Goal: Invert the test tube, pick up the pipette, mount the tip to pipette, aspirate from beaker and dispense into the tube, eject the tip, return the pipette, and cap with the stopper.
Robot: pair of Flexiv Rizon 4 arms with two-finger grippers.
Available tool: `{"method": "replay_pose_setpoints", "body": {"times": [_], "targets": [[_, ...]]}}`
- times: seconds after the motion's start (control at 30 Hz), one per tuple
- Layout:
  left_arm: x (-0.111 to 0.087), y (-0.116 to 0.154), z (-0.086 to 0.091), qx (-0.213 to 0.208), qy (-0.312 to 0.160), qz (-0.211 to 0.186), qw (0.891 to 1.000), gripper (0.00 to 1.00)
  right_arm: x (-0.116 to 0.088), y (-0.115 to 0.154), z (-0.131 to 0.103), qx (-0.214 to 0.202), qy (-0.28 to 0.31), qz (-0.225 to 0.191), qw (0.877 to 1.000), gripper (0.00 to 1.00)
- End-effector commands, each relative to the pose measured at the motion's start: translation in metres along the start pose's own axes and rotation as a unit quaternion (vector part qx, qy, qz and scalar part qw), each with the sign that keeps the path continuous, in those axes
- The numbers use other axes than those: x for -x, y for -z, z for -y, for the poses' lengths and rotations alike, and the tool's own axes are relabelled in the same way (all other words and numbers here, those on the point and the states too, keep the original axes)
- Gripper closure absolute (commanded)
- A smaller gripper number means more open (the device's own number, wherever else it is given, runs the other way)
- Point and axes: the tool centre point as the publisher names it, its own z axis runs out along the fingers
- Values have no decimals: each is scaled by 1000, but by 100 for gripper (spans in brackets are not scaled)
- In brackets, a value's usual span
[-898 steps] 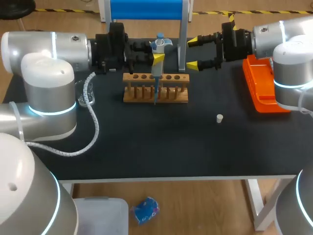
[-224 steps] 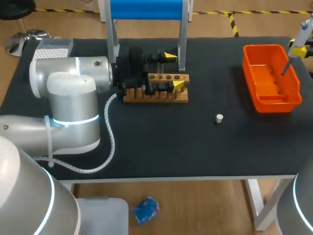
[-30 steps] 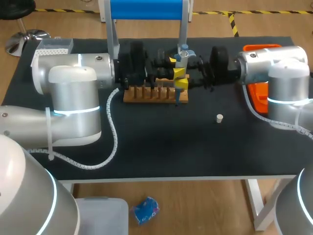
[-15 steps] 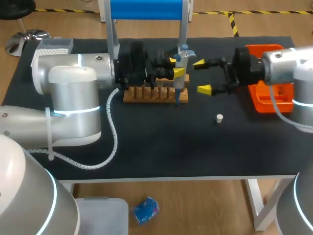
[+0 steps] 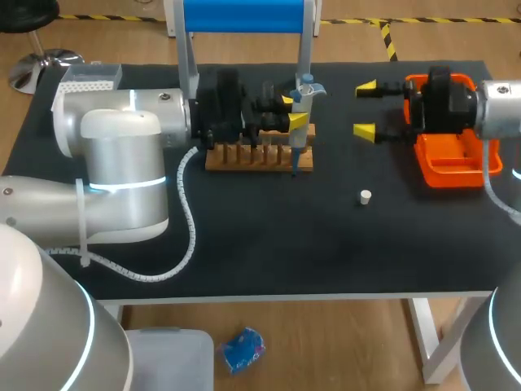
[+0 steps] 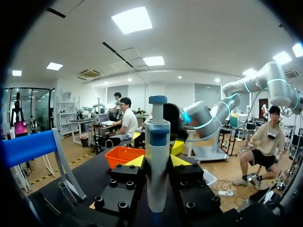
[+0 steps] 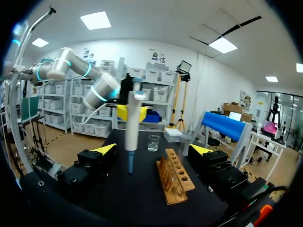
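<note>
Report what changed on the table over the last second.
The right gripper let go of the pipette, opened, and drew back to its own side, toward the orange bin. The left gripper stays shut on the pipette at the rack. The stopper has not moved.

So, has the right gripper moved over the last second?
Yes. The right gripper has pulled back, open, from the wooden rack toward the orange bin, leaving the pipette in the left gripper.
</note>
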Motion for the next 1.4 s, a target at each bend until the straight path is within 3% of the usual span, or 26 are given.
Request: {"method": "replay_pose_setpoints", "body": {"times": [0.03, 0.2, 0.33, 0.43, 0.7, 1.07, 1.4], "targets": [[0, 0, 0, 0, 0, 1, 1000, 100, 24, -23, -19, -23, -13, 33, 999, 0], [0, 0, 0, 0, 0, 1, 1000, 100, 61, -45, -40, -31, -3, 55, 998, 0], [0, 0, 0, 0, 0, 1, 1000, 100, 89, -62, -52, -24, 14, 31, 999, 0], [0, 0, 0, 0, 0, 1, 1000, 100, 106, -72, -55, -32, 26, 20, 999, 0], [0, 0, 0, 0, 0, 1, 1000, 100, 144, -95, -49, -43, 27, 41, 998, 0], [0, 0, 0, 0, 0, 1, 1000, 100, 148, -126, -49, -59, 12, 58, 997, 0], [0, 0, 0, 0, 0, 1, 1000, 100, 150, -130, -46, -61, 13, 71, 996, 0]]}}
